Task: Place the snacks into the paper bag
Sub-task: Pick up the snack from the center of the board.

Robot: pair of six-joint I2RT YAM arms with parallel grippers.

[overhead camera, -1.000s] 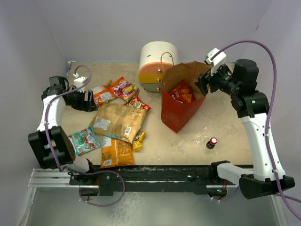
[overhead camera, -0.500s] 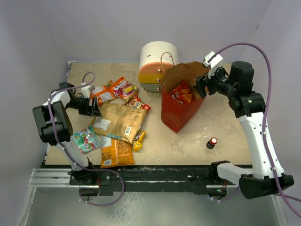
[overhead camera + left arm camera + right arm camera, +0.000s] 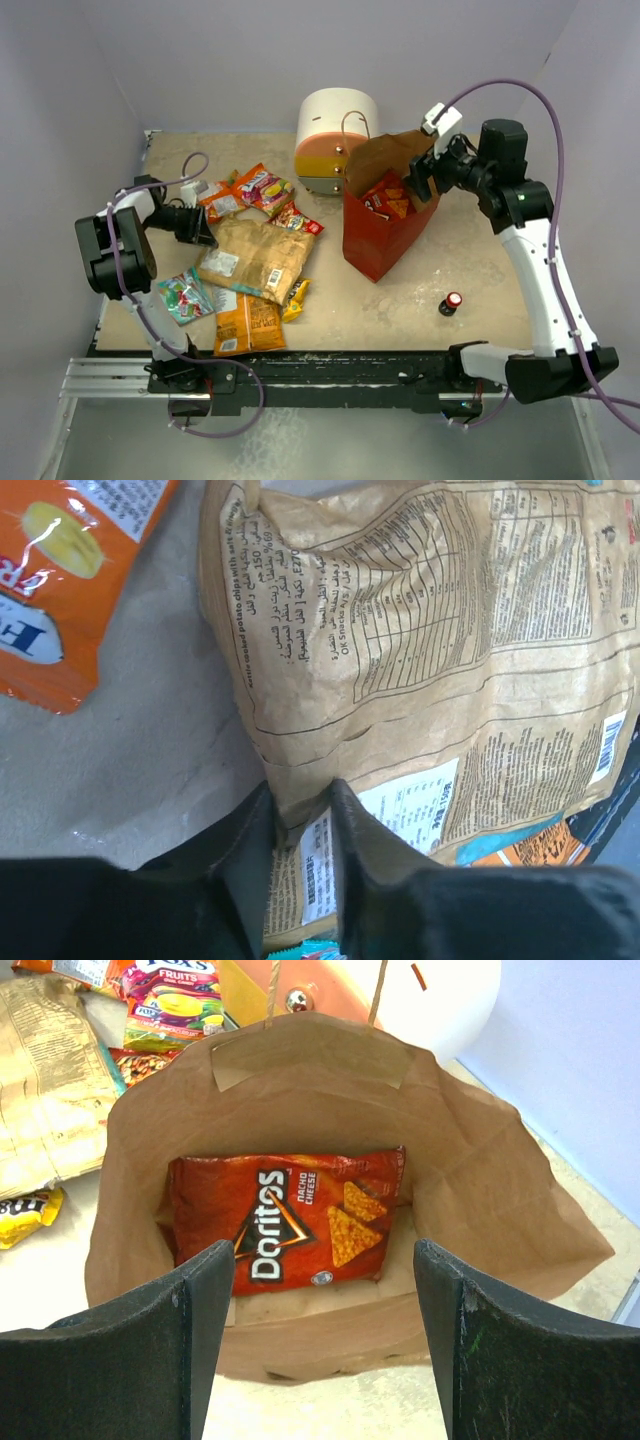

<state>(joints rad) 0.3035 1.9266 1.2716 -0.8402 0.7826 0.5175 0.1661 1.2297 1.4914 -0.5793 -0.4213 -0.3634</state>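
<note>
A large tan chip bag [image 3: 255, 258] [image 3: 430, 630] lies flat at the table's left. My left gripper [image 3: 205, 232] [image 3: 300, 800] is shut on its left edge, with the crinkled rim pinched between the fingers. The paper bag [image 3: 375, 240] [image 3: 480, 1160] stands open to the right, with a red Doritos bag [image 3: 388, 197] [image 3: 290, 1215] inside. My right gripper [image 3: 418, 180] [image 3: 322, 1250] hangs open over the bag's mouth, holding nothing. More snacks lie around the tan bag: an orange packet [image 3: 215, 198] [image 3: 60, 580], a fruit-candy bag [image 3: 262, 186] [image 3: 172, 1000], a teal candy bag [image 3: 180, 297], an orange chip bag [image 3: 247, 322] and a yellow bar [image 3: 295, 295].
A round white, orange and yellow drawer unit [image 3: 335, 130] stands just behind the paper bag, touching its handles. A small red-capped bottle [image 3: 452, 301] stands on the table at the front right. Purple walls close in the left, back and right sides.
My left gripper moved right to the tan chip bag's edge and shut on it. My right gripper drifted slightly left over the paper bag, still open.
</note>
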